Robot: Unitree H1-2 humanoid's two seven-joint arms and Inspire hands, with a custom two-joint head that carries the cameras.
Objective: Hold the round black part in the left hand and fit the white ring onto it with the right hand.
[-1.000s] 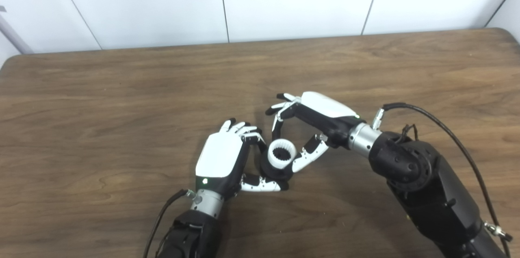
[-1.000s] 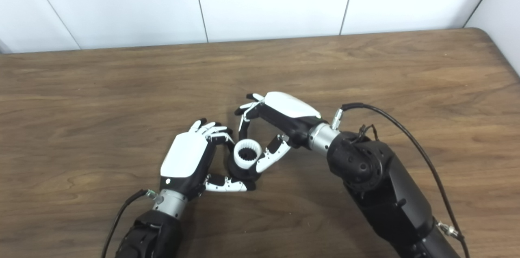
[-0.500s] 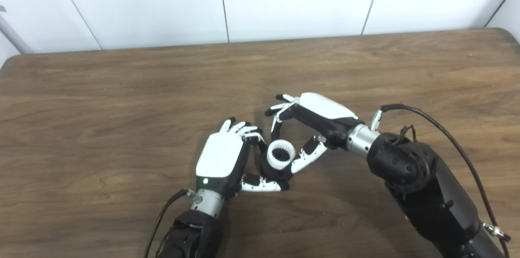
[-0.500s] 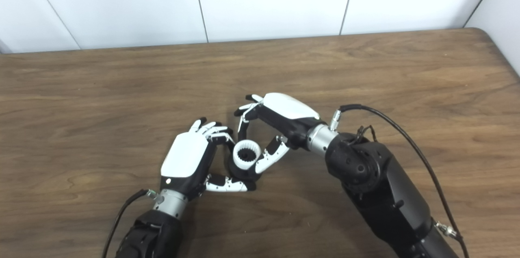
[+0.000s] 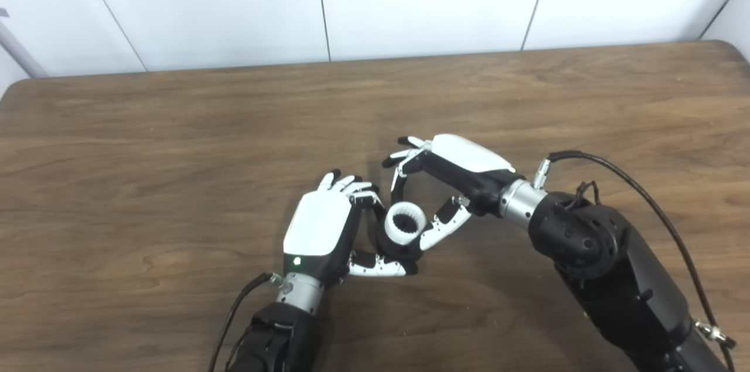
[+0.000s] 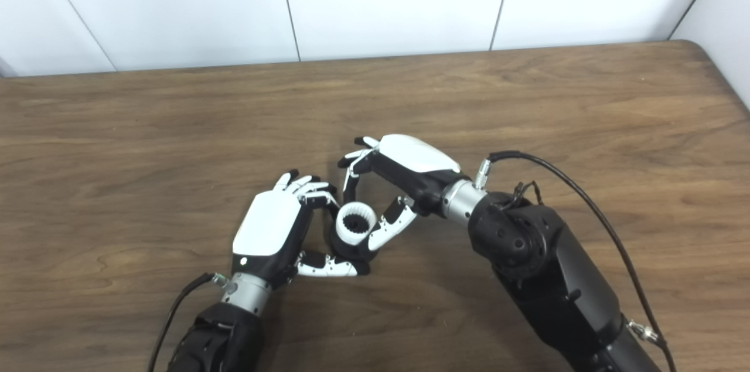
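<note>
Count: two hands, one black part, one white ring, one table.

Round black part [image 5: 394, 248] sits just below table centre, low against the wooden table [image 5: 176, 126]. One white ring [image 5: 405, 223] rests on top of it, toothed inner bore facing up; whether fully seated I cannot tell.

Left hand [image 5: 321, 230] lies at 9 o'clock of the part, white back upward. Its fingers [image 5: 351, 186] curl around the part's far-left side at roughly 10 to 11 o'clock, close together. Its thumb [image 5: 378, 266] wraps under at 6 o'clock, touching the black part. The part is clasped between thumb and fingers.

Right hand [image 5: 454, 176] comes in from 2 o'clock of the ring. Fingers [image 5: 401, 164] arch over at 12 o'clock, tips pointing down, just beside the ring's far edge; contact unclear. Its thumb [image 5: 440, 227] runs along the ring's side at 3 to 4 o'clock, touching or nearly so. Thumb and fingers spread wide about the ring rather than pinched tight; a real hold on it cannot be told.

One cable [image 5: 644, 196] loops from the right wrist; another cable [image 5: 234, 313] trails from the left wrist.
</note>
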